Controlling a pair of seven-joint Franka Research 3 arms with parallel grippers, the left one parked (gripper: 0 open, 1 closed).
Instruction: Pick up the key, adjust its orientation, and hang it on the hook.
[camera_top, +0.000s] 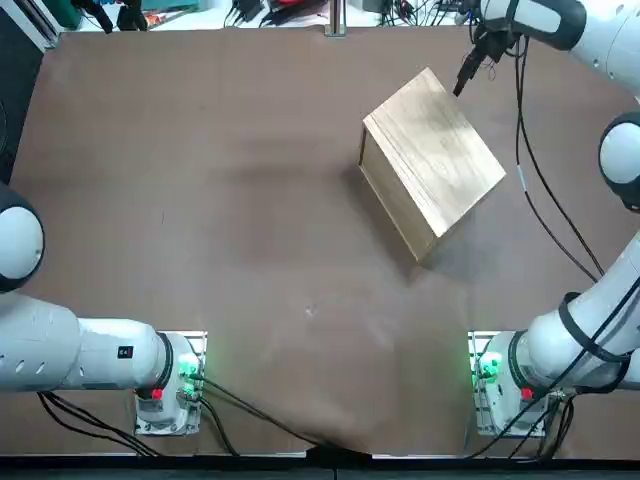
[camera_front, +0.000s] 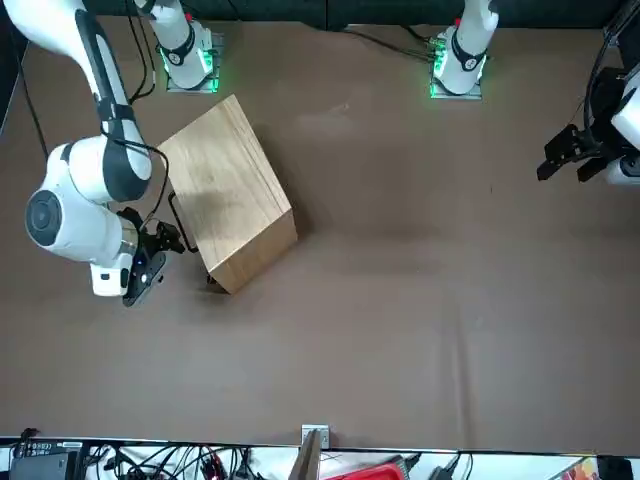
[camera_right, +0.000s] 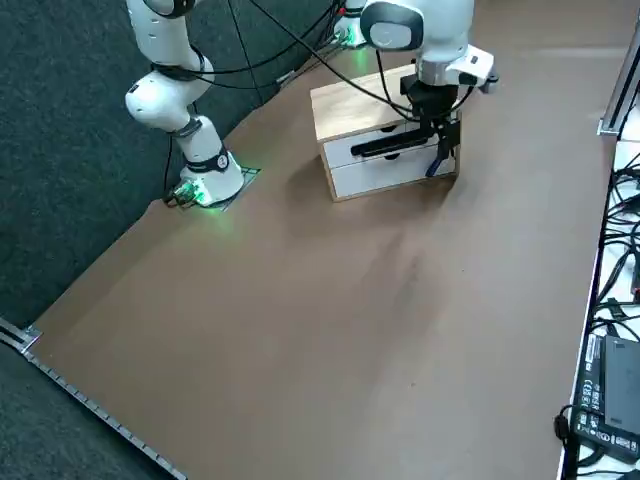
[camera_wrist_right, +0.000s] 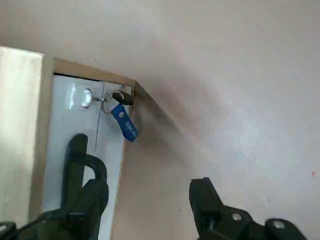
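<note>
- Your right tool (camera_right: 401, 162) is open: in the wrist view its fingers stand wide apart, w/ nothing gripped btwn them.
- In the side view you've got it up near the top, right of ctr, in front of the box's white front (camera_right: 378, 176); in the top view it's upper right, just beyond the box's upper corner.
- Your key (camera_wrist_right: 123, 98), the small dark piece, is at the white front, close to the box's wooden edge, per the wrist view.
- It's w/ a metal ring (camera_wrist_right: 107, 102) and a blue tag (camera_wrist_right: 124, 122); the ring sits right by a round silver knob (camera_wrist_right: 87, 98). Can't tell you exactly how ring & knob connect.
- The tag slants across the box's edge, white lettering on it.
- Your wooden box (camera_top: 435, 150) sits angled on the brown worktop (camera_top: 240, 260), upper right of ctr in the top view, left of ctr in the front view.
- Black cables (camera_top: 530, 150) run down the right part of the top view, beside the box.
</note>
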